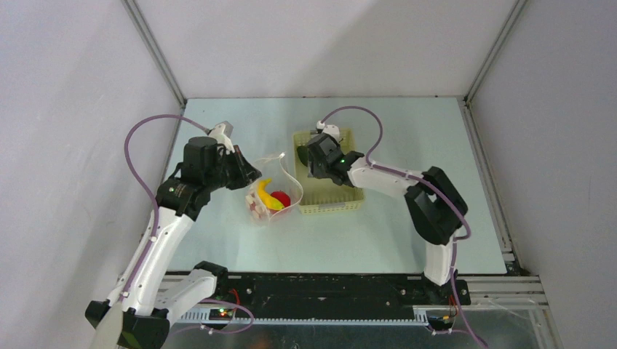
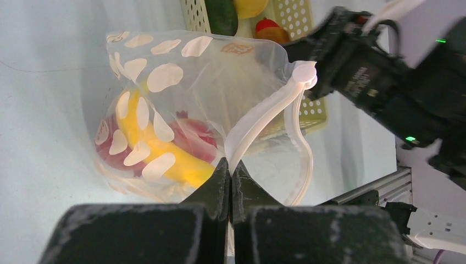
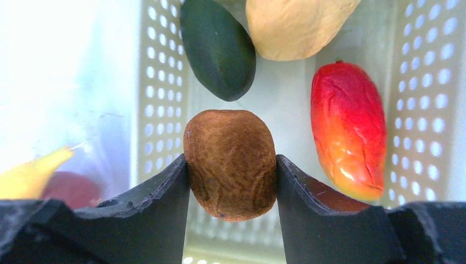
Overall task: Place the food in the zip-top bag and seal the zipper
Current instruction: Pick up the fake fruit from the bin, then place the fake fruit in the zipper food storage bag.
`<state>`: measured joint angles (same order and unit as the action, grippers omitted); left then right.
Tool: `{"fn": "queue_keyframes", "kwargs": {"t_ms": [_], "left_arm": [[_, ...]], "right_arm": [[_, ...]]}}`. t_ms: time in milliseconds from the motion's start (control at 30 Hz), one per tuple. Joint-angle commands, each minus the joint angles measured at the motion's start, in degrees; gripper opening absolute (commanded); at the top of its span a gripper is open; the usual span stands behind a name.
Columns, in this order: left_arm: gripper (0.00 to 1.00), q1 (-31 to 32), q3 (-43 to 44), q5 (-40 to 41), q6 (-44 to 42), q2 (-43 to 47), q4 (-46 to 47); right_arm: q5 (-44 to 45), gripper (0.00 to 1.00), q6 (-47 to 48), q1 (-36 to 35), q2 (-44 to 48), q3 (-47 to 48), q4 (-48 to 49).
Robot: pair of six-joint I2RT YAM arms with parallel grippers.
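Left gripper (image 2: 229,165): I find its jaws pressed together on the zipper (image 2: 264,107), pinching the white strip close to where it bends. From that pinch the strip rises and loops round, so the mouth of the zip-top bag (image 2: 220,82) stands open toward the basket (image 1: 331,207).

The bag rests on the table (image 1: 378,233) just left of the basket. I cannot tell whether the two touch. Inside the bag, seen through the dotted plastic, are a yellow banana (image 2: 165,159) and a red round fruit (image 2: 189,135), the banana lying across the fruit.

Right gripper (image 3: 232,159): it is inside the basket, jaws closed against both sides of a brown oval piece (image 3: 231,165). I cannot tell whether that piece is lifted or resting on the basket floor.

Remaining in the basket:
- a dark green oval piece (image 3: 218,47) beyond the brown one
- a pale tan piece (image 3: 297,25) touching the green one
- a red-orange elongated piece (image 3: 349,129) along the far side wall, apart from the brown piece
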<state>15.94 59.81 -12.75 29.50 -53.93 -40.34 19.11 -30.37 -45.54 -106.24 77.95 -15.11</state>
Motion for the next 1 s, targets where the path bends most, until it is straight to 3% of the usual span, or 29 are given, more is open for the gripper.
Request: {"fn": "queue_keyframes", "kwargs": {"t_ms": [0, 167, 400, 633, 967], "left_arm": [[0.00, -0.6, 1.6, -1.8, -0.4, 0.5, 2.6], [0.00, -0.5, 1.4, -2.4, -0.3, 0.2, 2.8], [0.00, -0.6, 1.3, -2.8, -0.3, 0.1, 3.0], [0.00, -0.5, 1.2, -3.1, -0.2, -0.1, 3.1], [0.00, -0.6, 1.0, -4.0, -0.3, -0.4, 3.5]], "right_arm": [[0.4, 0.36, -0.4, -0.3, 9.8, -3.1, 2.6], [-3.6, 0.36, -1.0, -1.5, 19.4, -8.0, 5.6], [-17.3, 0.36, 1.3, -5.1, 28.9, -11.9, 14.1], [-23.1, 0.39, 3.7, -9.1, 28.7, -12.4, 20.0], [-22.1, 0.47, 4.1, -10.4, 24.3, -11.0, 21.0]]}}
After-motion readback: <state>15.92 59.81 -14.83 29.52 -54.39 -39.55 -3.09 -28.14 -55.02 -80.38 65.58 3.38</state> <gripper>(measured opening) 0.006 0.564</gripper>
